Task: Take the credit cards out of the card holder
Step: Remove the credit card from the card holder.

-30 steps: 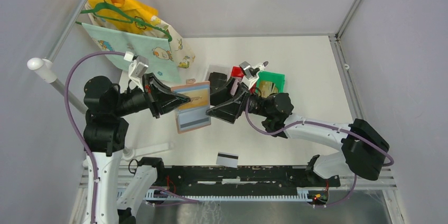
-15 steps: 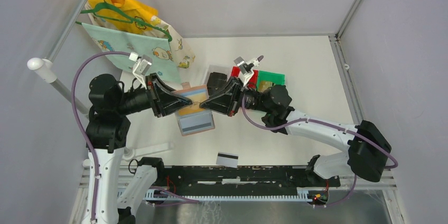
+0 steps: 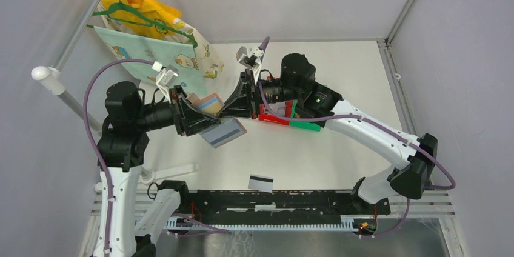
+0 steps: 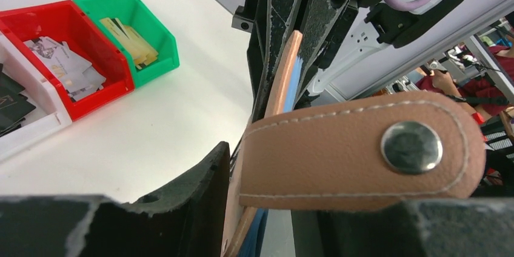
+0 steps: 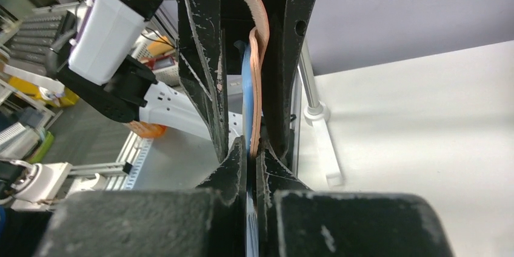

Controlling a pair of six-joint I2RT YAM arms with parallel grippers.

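Leather, reddish-brown and soft, is what my left gripper (image 3: 203, 119) is open around: the small folding card holder (image 3: 223, 131), held up off the white table (image 3: 357, 75) between my two arms. Its stitched snap tab (image 4: 354, 154) lies across my left wrist view. My right gripper (image 5: 251, 151) meets it from the other side, its jaws pressed almost together on a thin light-blue leaf of the pockets. I cannot tell whether a card sits inside that pinch or only the pocket sleeve.

One white plastic card with a black stripe (image 3: 260, 182) lies flat on the table near my bases, well apart from the holder, so I judge at least one card is already out. The red plastic bin (image 4: 36, 17) and the green plastic bin (image 4: 171, 45) stand off to the side.

I expect the holder to be light and floppy, bending wherever I do not support it. The cards should be stiff, thin and slick, and likely to cling to the shiny sleeves. The best hold on a card is its exposed edge alone, pulled straight along the pocket while my left jaws brace the cover close to that pocket. If I nip sleeve and card together, the whole holder will probably just drag along.
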